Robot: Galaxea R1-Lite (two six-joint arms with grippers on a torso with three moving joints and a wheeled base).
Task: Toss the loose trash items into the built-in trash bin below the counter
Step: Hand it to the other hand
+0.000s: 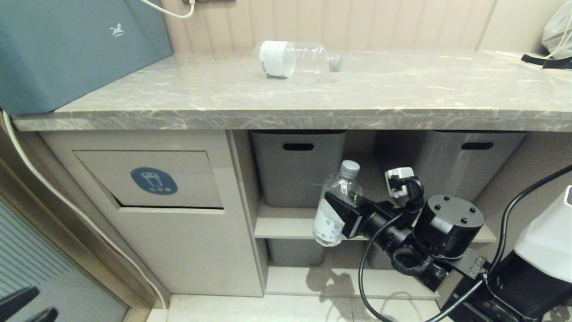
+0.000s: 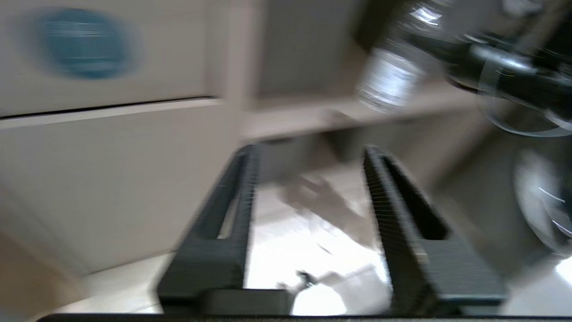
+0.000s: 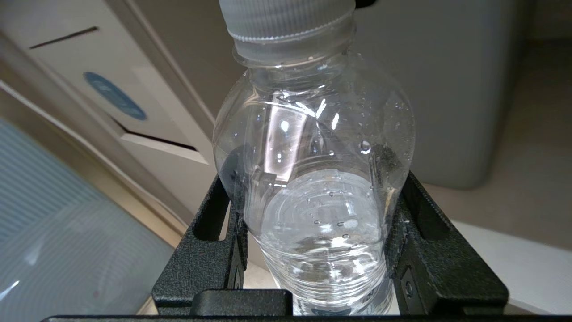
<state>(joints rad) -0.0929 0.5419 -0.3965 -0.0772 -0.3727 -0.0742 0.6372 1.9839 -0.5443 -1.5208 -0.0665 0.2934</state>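
Grey-veined counter (image 1: 402, 89) carries one bottle (image 1: 295, 59) before beige panelling (image 1: 357, 22).

This looks like a hotel room or a serviced guest room, at its built-in counter unit. A long grey marble-look counter (image 1: 402, 96) runs along a padded beige wall panel (image 1: 357, 22). Below it, beige cabinetry holds a tilting bin flap (image 1: 149, 179) with a blue sticker (image 1: 153, 180), and open shelves carry grey storage tubs (image 1: 297, 167).
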